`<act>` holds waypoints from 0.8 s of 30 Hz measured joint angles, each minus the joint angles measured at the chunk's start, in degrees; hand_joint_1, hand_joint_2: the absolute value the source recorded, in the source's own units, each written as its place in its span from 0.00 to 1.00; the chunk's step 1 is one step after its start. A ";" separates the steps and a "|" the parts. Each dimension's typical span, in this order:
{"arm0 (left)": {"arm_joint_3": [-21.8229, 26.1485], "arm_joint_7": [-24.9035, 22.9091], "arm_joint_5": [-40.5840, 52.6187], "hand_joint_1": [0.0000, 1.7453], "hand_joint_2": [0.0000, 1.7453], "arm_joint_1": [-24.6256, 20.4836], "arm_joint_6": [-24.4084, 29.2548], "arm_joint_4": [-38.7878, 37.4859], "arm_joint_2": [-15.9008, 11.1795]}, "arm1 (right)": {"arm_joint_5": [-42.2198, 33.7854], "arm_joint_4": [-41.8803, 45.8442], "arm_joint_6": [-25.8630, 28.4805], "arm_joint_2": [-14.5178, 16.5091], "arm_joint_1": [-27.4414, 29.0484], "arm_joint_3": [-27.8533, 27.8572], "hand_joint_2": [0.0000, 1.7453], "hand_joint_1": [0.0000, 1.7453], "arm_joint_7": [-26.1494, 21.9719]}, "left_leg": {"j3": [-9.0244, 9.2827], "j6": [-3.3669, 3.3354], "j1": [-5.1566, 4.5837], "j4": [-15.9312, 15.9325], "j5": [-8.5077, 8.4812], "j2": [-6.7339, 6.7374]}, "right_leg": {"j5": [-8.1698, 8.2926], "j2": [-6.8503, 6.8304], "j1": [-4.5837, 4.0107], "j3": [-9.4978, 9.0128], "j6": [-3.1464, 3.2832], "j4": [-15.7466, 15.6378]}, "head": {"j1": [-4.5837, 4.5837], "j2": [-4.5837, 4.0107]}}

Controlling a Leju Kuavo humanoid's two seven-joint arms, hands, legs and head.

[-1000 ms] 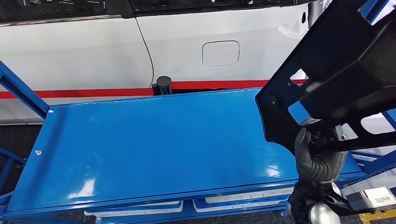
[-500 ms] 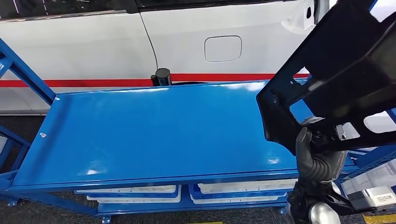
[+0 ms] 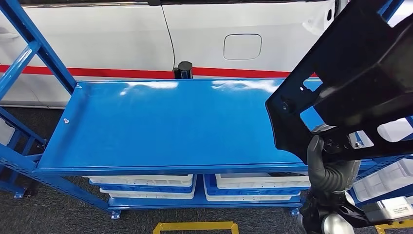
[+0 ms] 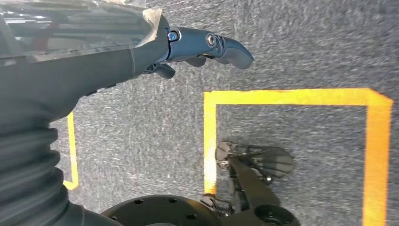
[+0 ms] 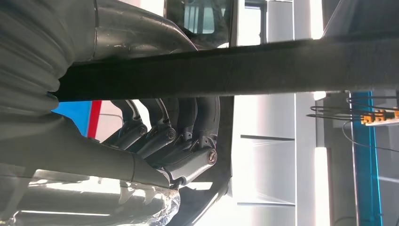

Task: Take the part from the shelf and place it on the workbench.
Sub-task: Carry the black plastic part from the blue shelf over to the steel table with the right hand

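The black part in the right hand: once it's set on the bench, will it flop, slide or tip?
The black part looks like rigid moulded plastic, holding shape though the right hand grips one edge. Its cut-outs suggest lightness for its size. On the glossy blue workbench it may slide easily.

I see my right robot hand (image 3: 325, 163) raised at the lower right, wrist upright, its fingers (image 5: 160, 136) curled around the edge of the black part (image 3: 350, 78). My left robot hand (image 4: 188, 47) hangs low, fingers loosely extended, holding nothing.
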State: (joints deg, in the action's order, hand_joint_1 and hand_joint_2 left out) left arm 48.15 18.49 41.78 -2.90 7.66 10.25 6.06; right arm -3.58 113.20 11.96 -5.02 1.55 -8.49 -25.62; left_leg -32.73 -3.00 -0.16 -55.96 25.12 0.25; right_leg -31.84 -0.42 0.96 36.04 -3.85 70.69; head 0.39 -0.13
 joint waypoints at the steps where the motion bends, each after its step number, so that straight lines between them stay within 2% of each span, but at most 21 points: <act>1: 0.00 0.00 0.00 0.00 1.00 0.00 -0.01 0.00 0.03 | -0.02 0.00 -0.02 -0.01 -0.01 -0.01 1.00 1.00 0.00 | -0.52 0.20 0.04 -0.31 -0.34 -0.06 | 1.01 0.04 0.04 -2.86 -0.43 -3.98 | -0.02 0.00; 2: 0.01 0.00 -0.01 0.00 1.00 -0.02 -0.01 0.00 0.05 | -0.03 0.00 -0.03 -0.02 -0.04 -0.02 1.00 1.00 0.00 | -1.22 0.47 0.00 -0.69 -0.68 -0.15 | 1.68 0.17 0.00 -5.91 -0.64 -8.38 | -0.04 0.00; 3: 0.01 0.01 -0.01 0.00 1.00 -0.02 -0.01 0.00 0.04 | -0.04 0.00 -0.03 -0.03 -0.04 -0.02 1.00 1.00 -0.01 | -1.70 0.77 -0.09 -0.99 -1.02 -0.22 | 1.77 0.31 -0.08 -7.88 -0.55 -11.55 | -0.02 0.00; 4: 0.02 0.01 -0.01 0.00 1.00 -0.03 -0.01 0.00 0.04 | -0.05 0.01 -0.03 -0.03 -0.03 -0.03 1.00 1.00 -0.02 | -2.09 1.07 -0.18 -1.22 -1.38 -0.29 | 1.56 0.43 -0.18 -8.80 -0.28 -13.45 | 0.01 0.00; 5: 0.02 0.02 -0.02 0.00 1.00 -0.01 -0.01 0.00 0.04 | -0.08 0.01 -0.03 -0.03 0.00 -0.03 1.00 1.00 -0.04 | -2.37 1.37 -0.26 -1.29 -1.79 -0.35 | 1.46 0.52 -0.34 -8.85 0.07 -13.97 | 0.03 0.00; 7: 0.05 0.02 -0.14 0.00 1.00 0.08 -0.01 0.00 0.01 | -0.14 0.02 -0.05 -0.03 -0.01 -0.03 1.00 1.00 -0.07 | -2.82 1.97 -0.18 -1.53 -1.93 -0.47 | 2.03 0.38 -0.04 -7.98 1.13 -14.06 | 0.04 0.00; 8: 0.08 0.02 -0.22 0.00 1.00 0.13 -0.01 0.00 -0.02 | -0.16 0.02 -0.08 -0.02 -0.03 -0.03 1.00 1.00 -0.09 | -3.27 2.30 -0.08 -2.35 -0.79 -0.49 | 2.48 0.26 0.15 -7.60 1.87 -14.10 | 0.10 0.00; 10: 0.13 0.02 -0.39 0.00 1.00 0.14 -0.01 0.00 -0.04 | -0.17 0.02 -0.19 0.01 -0.05 -0.03 1.00 1.00 -0.14 | -4.90 2.95 0.21 -6.93 4.05 -0.48 | 3.52 -0.03 0.37 -6.66 3.16 -14.18 | 0.28 0.00; 11: 0.13 0.03 -0.42 0.00 1.00 0.14 -0.02 0.00 -0.03 | -0.18 0.02 -0.25 0.03 -0.01 -0.03 1.00 1.00 -0.17 | -5.94 3.24 0.34 -10.48 6.81 -0.46 | 4.09 -0.11 0.34 -6.02 3.50 -14.15 | 0.37 0.00; 12: 0.13 0.03 -0.44 0.00 1.00 0.13 -0.02 0.00 -0.02 | -0.17 0.01 -0.30 0.03 0.01 -0.03 1.00 1.00 -0.19 | -6.74 3.47 0.48 -13.86 8.65 -0.45 | 4.68 -0.19 0.32 -5.35 3.60 -14.11 | 0.40 0.00; 13: 0.14 0.03 -0.45 0.00 1.00 0.13 -0.03 0.00 -0.02 | -0.17 0.01 -0.33 0.04 0.07 -0.03 1.00 1.00 -0.21 | -6.92 3.62 0.61 -16.15 9.20 -0.44 | 5.30 -0.23 0.29 -4.59 3.53 -14.05 | 0.40 0.00; 14: 0.14 0.03 -0.47 0.00 1.00 0.13 -0.04 0.00 -0.02 | -0.17 0.00 -0.34 0.04 0.12 -0.03 1.00 1.00 -0.22 | -6.23 3.70 0.73 -16.77 8.56 -0.43 | 5.86 -0.27 0.29 -3.84 3.39 -14.00 | 0.41 0.00; 15: 0.15 0.02 -0.49 0.00 1.00 0.12 -0.04 0.01 -0.04 | -0.20 0.00 -0.35 0.04 0.17 -0.03 1.00 1.00 -0.22 | -4.53 3.67 0.82 -15.34 7.07 -0.42 | 6.37 -0.30 0.30 -3.17 3.21 -13.95 | 0.42 0.00; 16: 0.15 0.02 -0.50 0.00 1.00 0.09 -0.04 0.01 -0.07 | -0.24 0.01 -0.36 0.04 0.20 -0.03 1.00 1.00 -0.22 | -1.93 3.58 0.90 -12.24 5.54 -0.41 | 6.85 -0.32 0.32 -2.62 2.98 -13.89 | 0.43 0.00; 17: 0.15 0.02 -0.51 0.00 1.00 0.03 -0.04 0.02 -0.09 | -0.27 0.02 -0.35 0.04 0.22 -0.03 1.00 1.00 -0.22 | 1.17 3.41 0.90 -8.15 4.79 -0.41 | 7.25 -0.33 0.29 -2.21 2.68 -13.83 | 0.44 0.00; 18: 0.15 0.00 -0.52 0.00 1.00 -0.06 -0.03 0.02 -0.10 | -0.30 0.06 -0.35 0.04 0.21 -0.02 1.00 1.00 -0.23 | 3.90 3.17 0.81 -4.28 4.64 -0.44 | 7.65 -0.38 0.21 -1.94 2.28 -13.78 | 0.39 0.00; 19: 0.15 -0.03 -0.52 0.00 1.00 -0.13 -0.04 0.02 -0.11 | -0.30 0.11 -0.35 0.04 0.19 -0.01 1.00 1.00 -0.26 | 5.74 2.92 0.65 -1.48 4.91 -0.47 | 8.06 -0.48 0.12 -1.79 1.86 -13.75 | 0.36 0.00; 20: 0.16 -0.09 -0.52 0.00 1.00 -0.16 -0.04 0.02 -0.12 | -0.30 0.15 -0.35 0.07 0.19 0.00 1.00 1.00 -0.28 | 6.58 2.62 0.41 0.02 5.25 -0.50 | 8.46 -0.59 0.11 -1.69 1.37 -13.80 | 0.33 0.00; 22: 0.17 -0.27 -0.52 0.00 1.00 -0.06 -0.04 0.02 -0.08 | -0.33 0.21 -0.36 0.12 0.20 0.00 1.00 1.00 -0.32 | 5.92 1.64 0.13 0.50 4.65 -0.41 | 9.09 -0.73 0.21 -1.38 0.55 -13.80 | 0.31 0.00; 23: 0.17 -0.36 -0.53 0.00 1.00 -0.02 -0.03 0.01 -0.05 | -0.36 0.22 -0.36 0.15 0.22 0.01 1.00 1.00 -0.35 | 5.39 1.06 0.10 0.58 4.11 -0.31 | 8.69 -0.66 0.28 -0.97 0.38 -13.39 | 0.32 0.00; 24: 0.18 -0.43 -0.54 0.00 1.00 0.00 -0.01 0.01 -0.04 | -0.39 0.23 -0.36 0.16 0.24 0.02 1.00 1.00 -0.38 | 4.75 0.44 0.13 0.71 3.46 -0.19 | 7.40 -0.55 0.27 -0.22 0.54 -12.16 | 0.23 0.00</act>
State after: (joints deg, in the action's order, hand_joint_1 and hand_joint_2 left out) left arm 48.33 18.06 41.25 -2.90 7.65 10.26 6.02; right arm -3.97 113.43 11.60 -4.86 1.79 -8.47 -26.00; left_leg -27.98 -2.56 -0.02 -55.24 28.59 0.06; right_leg -24.44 -0.97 1.23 35.82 -3.31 58.52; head 0.62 -0.13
